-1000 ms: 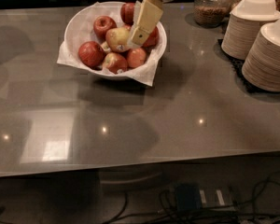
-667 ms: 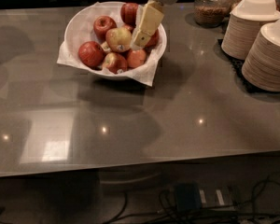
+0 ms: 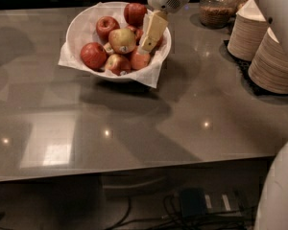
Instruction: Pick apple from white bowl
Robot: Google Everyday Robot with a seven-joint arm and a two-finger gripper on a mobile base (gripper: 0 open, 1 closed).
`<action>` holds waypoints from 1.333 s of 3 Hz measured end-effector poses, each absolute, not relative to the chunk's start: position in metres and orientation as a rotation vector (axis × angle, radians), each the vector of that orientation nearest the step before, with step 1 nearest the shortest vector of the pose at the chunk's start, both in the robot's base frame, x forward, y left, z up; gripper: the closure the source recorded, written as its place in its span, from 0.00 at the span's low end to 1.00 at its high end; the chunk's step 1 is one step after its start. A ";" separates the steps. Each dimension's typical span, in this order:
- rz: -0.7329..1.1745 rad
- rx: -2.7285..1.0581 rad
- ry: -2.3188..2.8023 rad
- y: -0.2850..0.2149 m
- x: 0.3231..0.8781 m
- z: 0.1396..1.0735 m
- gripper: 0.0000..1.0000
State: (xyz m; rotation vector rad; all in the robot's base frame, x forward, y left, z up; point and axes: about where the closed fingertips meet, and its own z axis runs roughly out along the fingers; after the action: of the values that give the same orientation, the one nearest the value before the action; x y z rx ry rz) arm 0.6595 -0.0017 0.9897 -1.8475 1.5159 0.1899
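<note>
The bench (image 3: 182, 128) carries the white bowl (image 3: 80, 25) left of centre. Inside it the gripper (image 3: 145, 48) reaches down, apparently lining up a grasp, just right of the apple (image 3: 122, 39). Its grip is open.

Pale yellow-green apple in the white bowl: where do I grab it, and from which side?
Probably best to take the apple across its round middle, from above: it sits atop the pile, red apples crowding its sides in the white bowl. The gripper hangs beside it, over the bowl.
</note>
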 end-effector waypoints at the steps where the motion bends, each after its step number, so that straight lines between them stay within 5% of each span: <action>1: 0.220 -1.877 1.485 0.001 0.674 0.973 0.00; 3: 0.273 -1.915 1.425 0.016 0.689 0.950 0.26; 4: 0.292 -1.920 1.403 0.025 0.695 0.943 0.26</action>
State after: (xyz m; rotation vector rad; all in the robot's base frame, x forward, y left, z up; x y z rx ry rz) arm 0.6948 0.0246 0.9426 -1.9204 1.4035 0.2915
